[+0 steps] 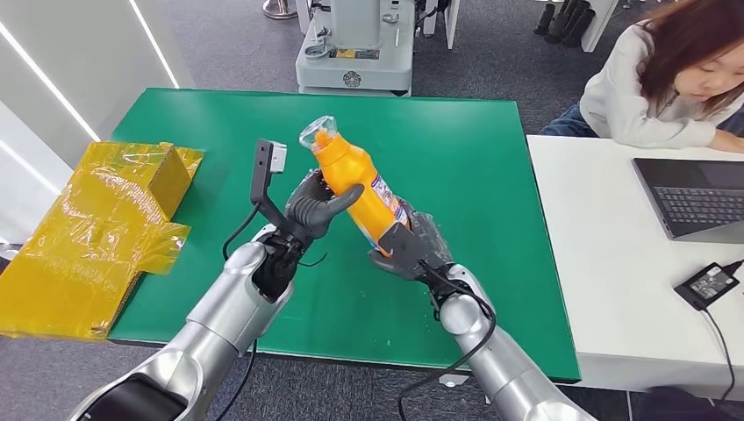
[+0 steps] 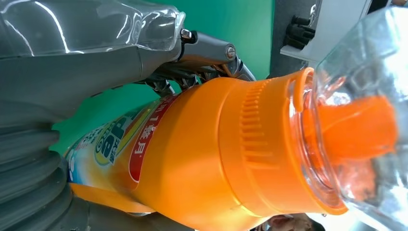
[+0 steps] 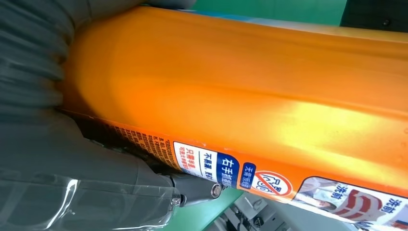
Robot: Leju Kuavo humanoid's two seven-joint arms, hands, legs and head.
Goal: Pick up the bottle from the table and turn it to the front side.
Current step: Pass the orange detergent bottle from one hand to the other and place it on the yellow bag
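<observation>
An orange bottle (image 1: 354,186) with a clear cap and a printed label hangs tilted above the green table (image 1: 474,167), its cap pointing away from me and to the left. My left hand (image 1: 318,207) grips its upper body, the thumb lying across the front. My right hand (image 1: 411,245) holds its base from the right. Up close in the left wrist view, the bottle (image 2: 202,159) shows its ribbed orange collar, clear cap and part of the label. The right wrist view has the bottle's (image 3: 250,91) plain orange side and a strip of small print.
Crumpled yellow plastic wrap (image 1: 96,228) over a box lies at the table's left edge. A person (image 1: 667,79) sits at a white desk (image 1: 605,263) on the right, with a laptop (image 1: 697,197) and a power adapter (image 1: 709,282). Grey equipment (image 1: 355,44) stands behind the table.
</observation>
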